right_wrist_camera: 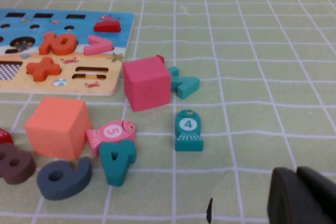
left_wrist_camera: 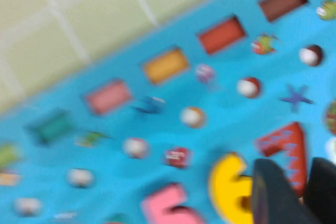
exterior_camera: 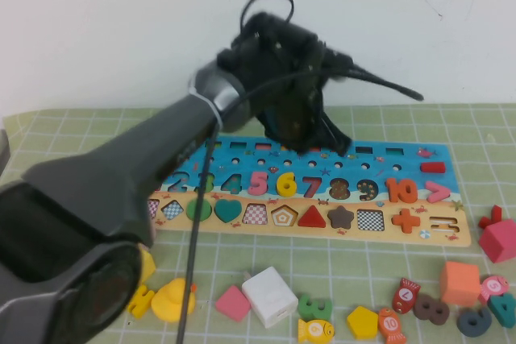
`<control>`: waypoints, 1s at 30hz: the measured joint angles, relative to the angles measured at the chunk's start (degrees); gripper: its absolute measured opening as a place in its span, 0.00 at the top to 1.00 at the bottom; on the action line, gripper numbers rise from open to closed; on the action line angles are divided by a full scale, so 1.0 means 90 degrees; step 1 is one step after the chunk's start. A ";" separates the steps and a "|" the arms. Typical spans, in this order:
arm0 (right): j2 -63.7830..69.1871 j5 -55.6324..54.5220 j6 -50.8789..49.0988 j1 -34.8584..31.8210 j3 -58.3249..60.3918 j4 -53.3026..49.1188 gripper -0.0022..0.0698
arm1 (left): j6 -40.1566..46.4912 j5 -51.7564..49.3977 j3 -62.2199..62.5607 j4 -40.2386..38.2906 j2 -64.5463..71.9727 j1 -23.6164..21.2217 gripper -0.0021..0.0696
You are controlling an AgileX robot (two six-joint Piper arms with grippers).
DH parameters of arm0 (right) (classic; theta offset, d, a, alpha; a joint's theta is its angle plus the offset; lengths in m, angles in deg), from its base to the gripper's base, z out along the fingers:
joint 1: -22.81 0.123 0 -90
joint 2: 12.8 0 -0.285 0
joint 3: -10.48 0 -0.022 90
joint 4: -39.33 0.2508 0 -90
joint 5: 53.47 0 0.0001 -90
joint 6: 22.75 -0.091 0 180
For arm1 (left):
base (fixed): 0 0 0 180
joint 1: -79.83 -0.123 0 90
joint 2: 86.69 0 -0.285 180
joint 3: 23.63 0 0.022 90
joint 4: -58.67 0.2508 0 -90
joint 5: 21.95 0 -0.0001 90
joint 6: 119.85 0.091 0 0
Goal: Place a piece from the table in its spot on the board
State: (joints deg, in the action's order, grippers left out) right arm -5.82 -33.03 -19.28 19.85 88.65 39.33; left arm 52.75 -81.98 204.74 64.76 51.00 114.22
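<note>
over the board (exterior_camera: 242, 223) on the desk (exterior_camera: 403, 126), left claw (exterior_camera: 310, 147) hangs above the 6 (exterior_camera: 286, 184), fingers nearly together, gripping nothing; right claw (right_wrist_camera: 302, 195) raised beside the desk's right blocks, fingers together.

On the pale green gridded worktop (exterior_camera: 484, 130) lie one long wooden puzzle board (exterior_camera: 459, 235), several cubes (white (exterior_camera: 270, 296), orange (exterior_camera: 460, 282) and pink (exterior_camera: 501, 239) among them), one yellow rubber duck (exterior_camera: 173, 300), and one yellow wooden numeral "6" (exterior_camera: 286, 184) seated in the board.
</note>
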 joint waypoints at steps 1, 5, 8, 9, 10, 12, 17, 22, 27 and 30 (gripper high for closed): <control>0.0000 0.0000 0.0000 0.0000 0.0000 0.0000 0.97 | 0.0040 0.0031 0.0000 0.0209 -0.0085 0.0009 0.86; 0.0000 0.0000 0.0000 0.0000 0.0000 0.0000 0.97 | 0.0211 0.0138 0.0000 0.0821 -0.0789 -0.0002 0.95; 0.0000 0.0000 0.0000 0.0000 0.0000 0.0000 0.97 | 0.0480 0.0149 0.0000 0.0876 -0.1487 -0.0002 0.96; 0.0000 0.0000 0.0000 0.0000 0.0000 0.0000 0.97 | 0.0585 0.0149 0.0000 0.0830 -0.1760 -0.0014 0.97; 0.0000 0.0000 0.0000 0.0000 0.0000 0.0000 0.97 | 0.0684 0.0149 0.0000 0.0775 -0.1978 -0.0014 0.97; 0.0000 0.0000 0.0000 0.0000 0.0000 0.0000 0.97 | 0.0887 0.0149 0.0000 0.0675 -0.2529 -0.0014 0.97; 0.0000 0.0000 0.0000 0.0000 0.0000 0.0000 0.97 | 0.1065 -0.0028 0.0015 0.0602 -0.3745 -0.0014 0.97; 0.0000 0.0000 0.0000 0.0000 0.0000 0.0000 0.97 | 0.1366 -0.0695 0.0019 0.0301 -0.4702 -0.0014 0.97; 0.0000 0.0000 0.0000 0.0000 0.0000 0.0000 0.97 | 0.1684 -0.1357 0.0034 -0.0039 -0.5210 -0.0014 0.97; 0.0000 0.0000 0.0000 0.0000 0.0000 0.0000 0.97 | 0.1684 -0.1422 0.0034 -0.0093 -0.5323 -0.0014 0.97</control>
State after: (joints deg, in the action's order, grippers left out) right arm -5.82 -33.03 -19.28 19.85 88.65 39.33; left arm 67.90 -94.79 205.05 63.92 3.09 114.09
